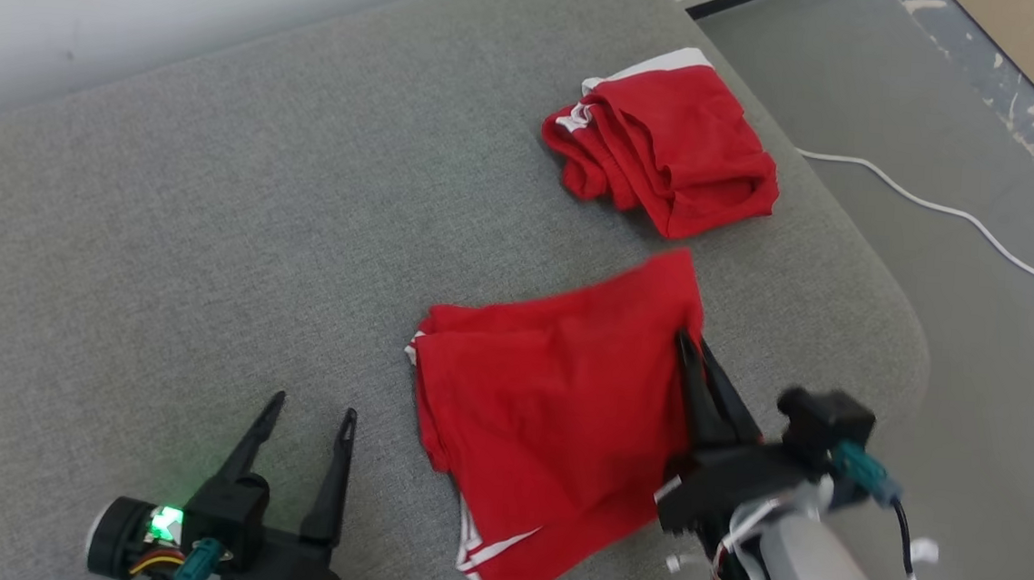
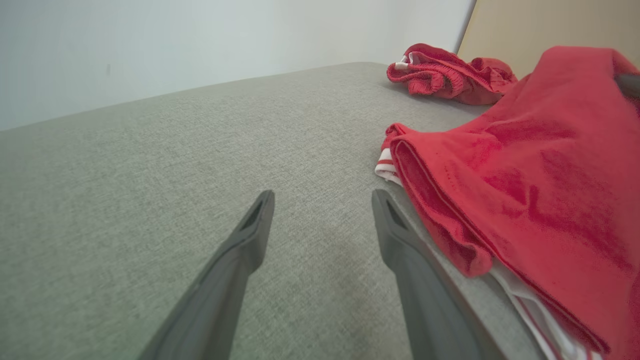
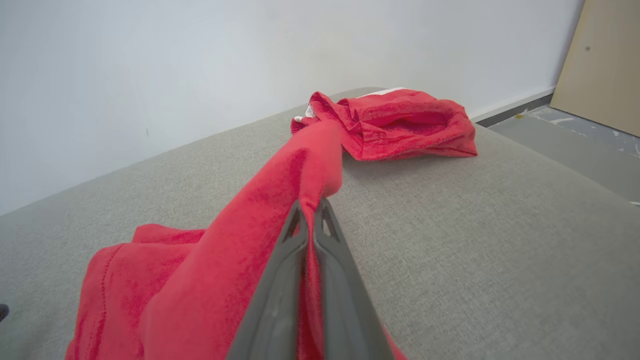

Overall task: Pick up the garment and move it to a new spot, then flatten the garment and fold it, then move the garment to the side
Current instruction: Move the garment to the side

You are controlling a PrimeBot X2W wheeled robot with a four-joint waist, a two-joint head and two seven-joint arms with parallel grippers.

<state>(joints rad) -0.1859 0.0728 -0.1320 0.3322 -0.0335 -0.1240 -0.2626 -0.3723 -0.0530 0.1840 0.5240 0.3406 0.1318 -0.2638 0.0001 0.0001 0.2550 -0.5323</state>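
**Red garment [image 1: 553,420] gripped at its right edge by the right pincer [image 1: 693,343]**

The red garment, white-striped at one hem, lies doubled over on the grey upholstered cushion [image 1: 213,214], towards the cushion's right-hand side. The right pincer is closed tight on a fold of cloth at the garment's right edge. That edge rises off the cushion in a ridge up to the fingertips, while the rest trails down onto the grey surface. Such a hold suits carrying a layer across or dragging the whole piece, so I judge a fold or a shift to be in hand. The left pincer [image 1: 313,406] stands wide open and empty just beside the garment's left edge. It is low over bare cushion and touches no cloth, seemingly ready to pin or take that side. A second red garment [image 1: 673,142] sits bunched farther back, apart from the first.
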